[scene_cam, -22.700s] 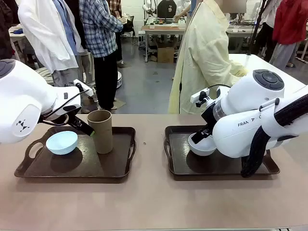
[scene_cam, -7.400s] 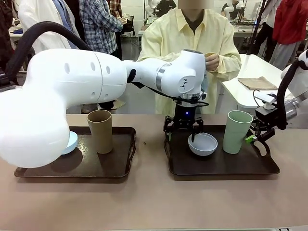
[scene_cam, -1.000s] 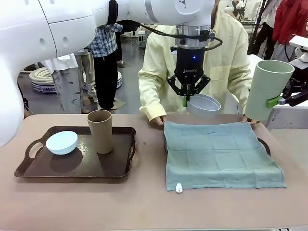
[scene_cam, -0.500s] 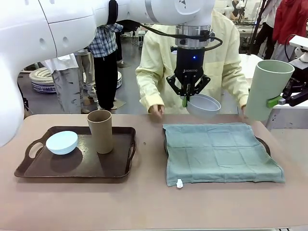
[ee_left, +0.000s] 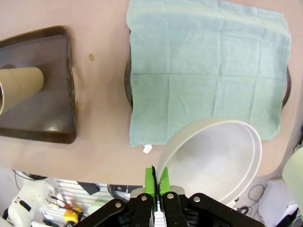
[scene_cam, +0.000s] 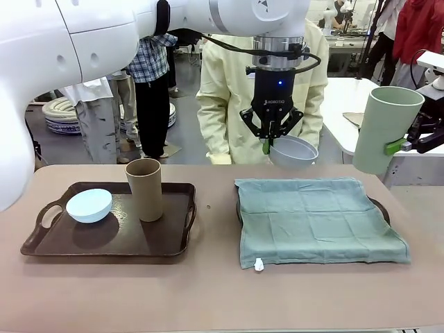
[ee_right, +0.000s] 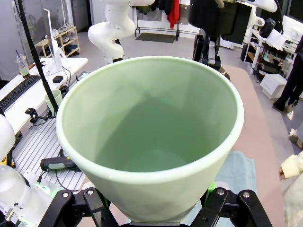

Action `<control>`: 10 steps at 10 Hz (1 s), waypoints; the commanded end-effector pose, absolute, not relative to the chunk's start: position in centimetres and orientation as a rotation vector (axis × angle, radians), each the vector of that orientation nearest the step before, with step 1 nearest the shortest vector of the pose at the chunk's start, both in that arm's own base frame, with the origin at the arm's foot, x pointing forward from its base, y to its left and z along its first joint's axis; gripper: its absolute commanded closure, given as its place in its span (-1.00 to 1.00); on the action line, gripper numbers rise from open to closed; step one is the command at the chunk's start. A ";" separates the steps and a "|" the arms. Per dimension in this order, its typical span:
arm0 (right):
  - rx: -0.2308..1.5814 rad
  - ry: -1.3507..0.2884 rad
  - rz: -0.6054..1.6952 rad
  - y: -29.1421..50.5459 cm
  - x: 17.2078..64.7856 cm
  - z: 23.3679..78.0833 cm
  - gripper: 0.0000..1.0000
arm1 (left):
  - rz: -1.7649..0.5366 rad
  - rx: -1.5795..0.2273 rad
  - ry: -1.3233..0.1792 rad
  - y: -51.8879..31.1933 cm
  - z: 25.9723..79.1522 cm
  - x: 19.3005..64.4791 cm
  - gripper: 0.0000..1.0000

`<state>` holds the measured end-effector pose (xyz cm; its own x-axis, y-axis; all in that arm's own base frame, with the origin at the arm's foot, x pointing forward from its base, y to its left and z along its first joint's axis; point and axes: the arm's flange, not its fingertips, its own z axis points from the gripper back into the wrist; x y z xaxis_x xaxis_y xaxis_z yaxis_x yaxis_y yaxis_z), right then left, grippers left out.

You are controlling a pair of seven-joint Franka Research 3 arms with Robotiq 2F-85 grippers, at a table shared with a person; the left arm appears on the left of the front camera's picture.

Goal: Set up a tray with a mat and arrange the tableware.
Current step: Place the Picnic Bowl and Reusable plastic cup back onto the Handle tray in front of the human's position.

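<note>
Nearest me the mat point(scene_cam: 316, 218) lies spread flat over the right tray point(scene_cam: 379, 205), whose dark rim peeks out at the sides. On my left, the left tray point(scene_cam: 41, 243) carries the blue bowl point(scene_cam: 89, 205) and the tan cup point(scene_cam: 144, 189), near each other. Above the mat's far edge hangs my left gripper point(scene_cam: 267, 142), jaws pinched on the rim of the pale bowl point(scene_cam: 295, 150), which tilts in the air. Off to my right, my right gripper point(scene_cam: 397, 146) is clamped around the green cup point(scene_cam: 386, 128), upright and clear of the table point(scene_cam: 208, 291). A person point(scene_cam: 229, 90) stands beyond. I judge the mat laid. Next, bowl and cup go down onto it, each seated level before I let go.
</note>
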<state>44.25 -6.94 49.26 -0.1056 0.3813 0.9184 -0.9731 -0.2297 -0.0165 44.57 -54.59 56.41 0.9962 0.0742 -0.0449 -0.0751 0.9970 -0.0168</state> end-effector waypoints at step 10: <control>1.151 -0.790 1.660 -5.6 47.9 36.8 -0.67 | 0.058 -0.111 0.074 -56.9 46.4 48.2 0.91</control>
<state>47.38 -5.66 37.16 -0.1031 0.3136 0.9439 -0.9428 -0.3332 0.0077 48.74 -57.60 45.97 0.9953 0.0650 -0.0711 -0.0721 0.9923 -0.1012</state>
